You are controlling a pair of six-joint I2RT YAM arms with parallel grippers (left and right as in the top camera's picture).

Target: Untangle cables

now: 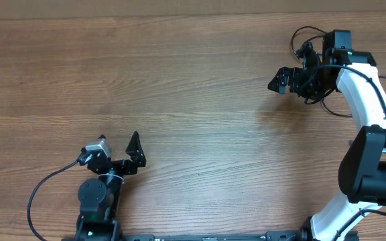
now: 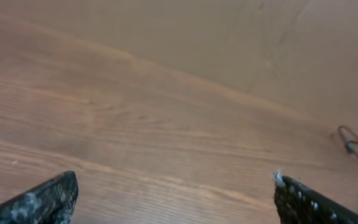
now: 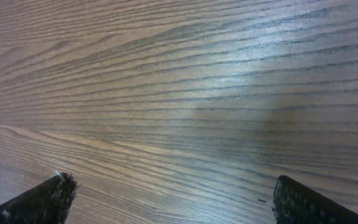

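Cables (image 2: 351, 144) show at both arms in the overhead view, and also as a small bit: thin dark loops at the right edge of the left wrist view. They lie flat on the wooden bench (image 1: 193, 80), close to the bench edge seen in that view. No plug can be made out there; the piece is too small and cut off by the frame.

At the near left of the bench, the left end effector (image 1: 139, 148) is raised at the end of its folded arm and points right. Its 2 fingers are spread wide. In the left wrist view, the fingertips (image 2: 55, 196) stand at opposite lower corners with only bare wood grain between them. It has hold of nothing and is well apart from the loops.

At the far right, the white right arm (image 1: 364, 94) reaches toward the far side, and the right end effector (image 1: 279, 80) points left over the bench. Its jaws are also fully apart. The right wrist view shows 2 dark fingertips (image 3: 48, 198) at the lower corners and plain wood between them, so it grips nothing.

Thin black loops (image 1: 300, 29) curl around the right wrist in the overhead view. I cannot tell whether these are loose cords or wiring fixed to the arm.
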